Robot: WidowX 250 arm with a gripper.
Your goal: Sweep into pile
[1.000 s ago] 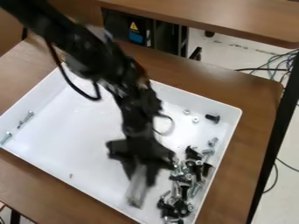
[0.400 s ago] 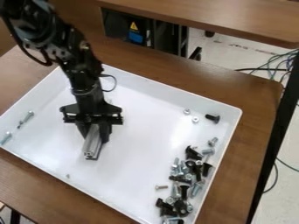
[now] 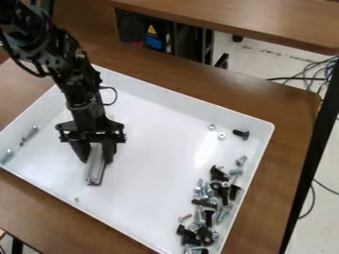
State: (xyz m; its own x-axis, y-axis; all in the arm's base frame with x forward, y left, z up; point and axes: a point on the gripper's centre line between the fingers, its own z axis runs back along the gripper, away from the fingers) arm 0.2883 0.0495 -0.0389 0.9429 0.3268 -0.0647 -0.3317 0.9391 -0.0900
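Observation:
My gripper (image 3: 97, 155) hangs over the left half of the white tray (image 3: 149, 173), shut on a silver metal bar (image 3: 95, 169) whose lower end is at or just above the tray floor. A pile of black and silver screws and bolts (image 3: 210, 202) lies along the tray's right side. Apart from it, a black screw (image 3: 241, 134) and small nuts (image 3: 221, 135) lie near the upper right corner. At the far left wall are silver bolts (image 3: 29, 133), left of the gripper. One short screw (image 3: 185, 218) rests at the pile's left edge.
The tray's raised walls surround the work, and it stands on a brown wooden table (image 3: 291, 119). A tiny bit (image 3: 76, 199) lies near the tray's lower left wall. Cables (image 3: 317, 69) run over the floor at the right.
From above the pile's left side, my gripper has moved left across the tray with the bar. The short screw beside the pile has turned and shifted slightly.

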